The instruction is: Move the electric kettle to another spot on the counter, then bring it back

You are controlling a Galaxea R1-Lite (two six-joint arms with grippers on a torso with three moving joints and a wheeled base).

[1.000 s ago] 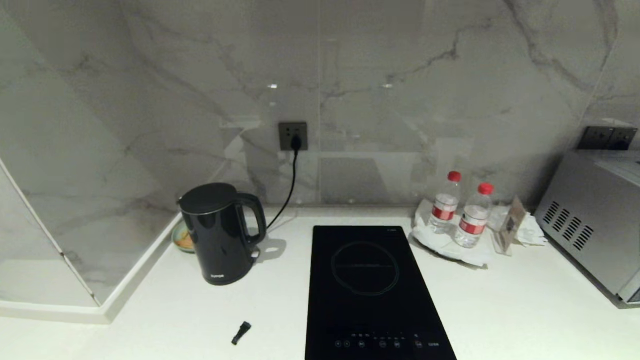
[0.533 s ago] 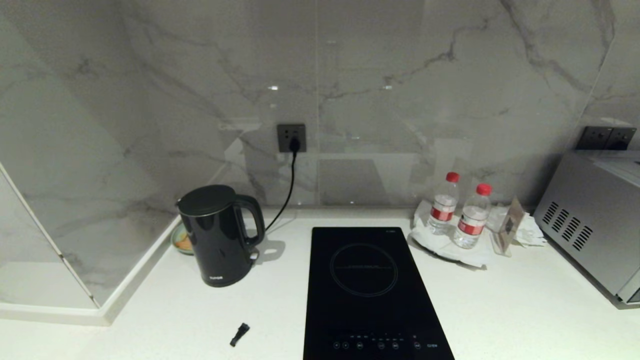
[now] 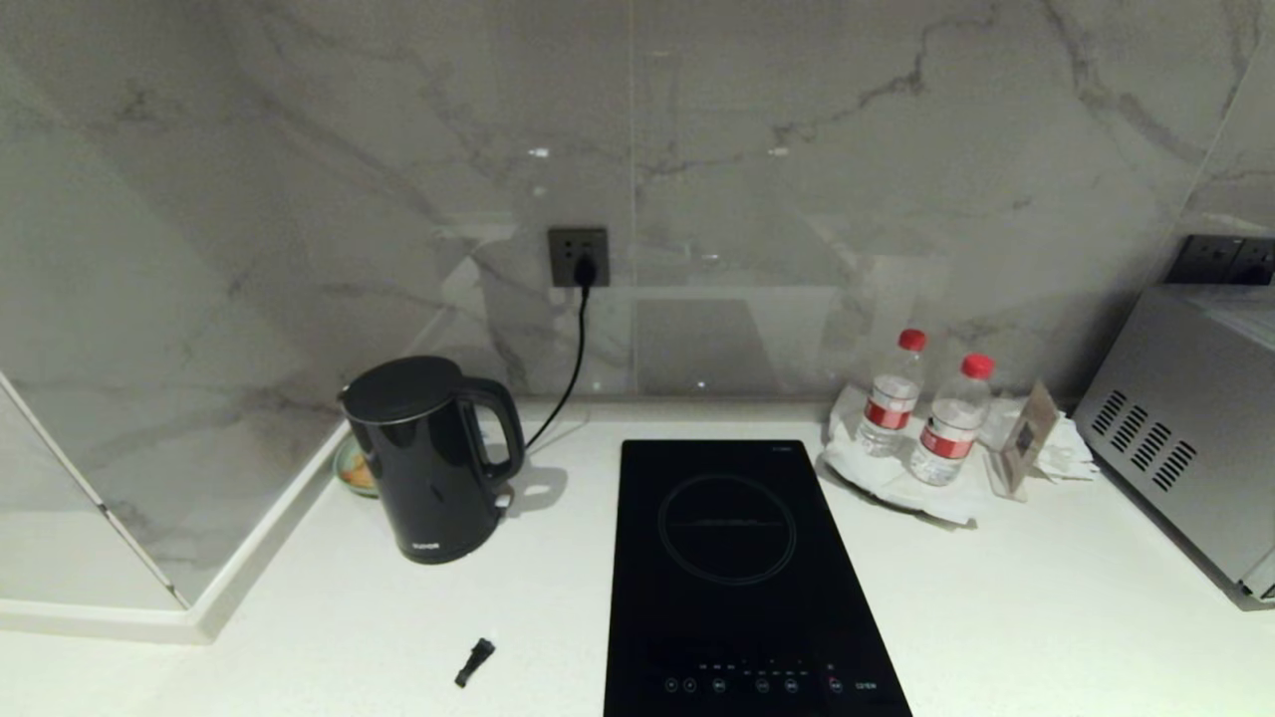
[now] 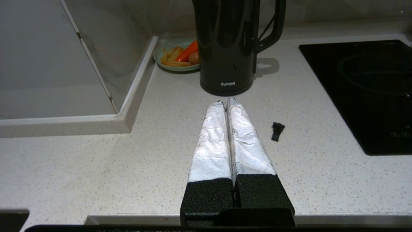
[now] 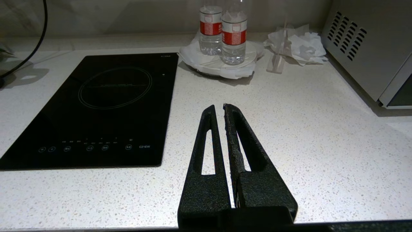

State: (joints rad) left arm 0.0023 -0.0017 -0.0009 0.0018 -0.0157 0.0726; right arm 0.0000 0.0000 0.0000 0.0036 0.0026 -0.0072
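The electric kettle (image 3: 428,468) stands upright at the back left of the white speckled counter (image 3: 996,617), its loop handle turned toward the cooktop. No gripper shows in the head view. In the left wrist view my left gripper (image 4: 225,101) has its foil-wrapped fingers (image 4: 212,135) pressed together, empty. It hovers over the counter (image 4: 96,167), tips just short of the kettle's (image 4: 225,48) base. In the right wrist view my right gripper (image 5: 218,106) is shut and empty over bare counter (image 5: 322,145), right of the cooktop.
A black glass cooktop (image 3: 732,578) lies mid-counter. A cord (image 3: 573,368) runs from the wall socket (image 3: 579,257) toward the kettle. A plate of food (image 4: 177,54) sits behind the kettle. Two water bottles (image 3: 892,393), a silver appliance (image 3: 1185,438), a small black piece (image 3: 474,662).
The whole head picture has shifted slightly, so the camera has moved. Kettle and other things on the counter stay where they were.
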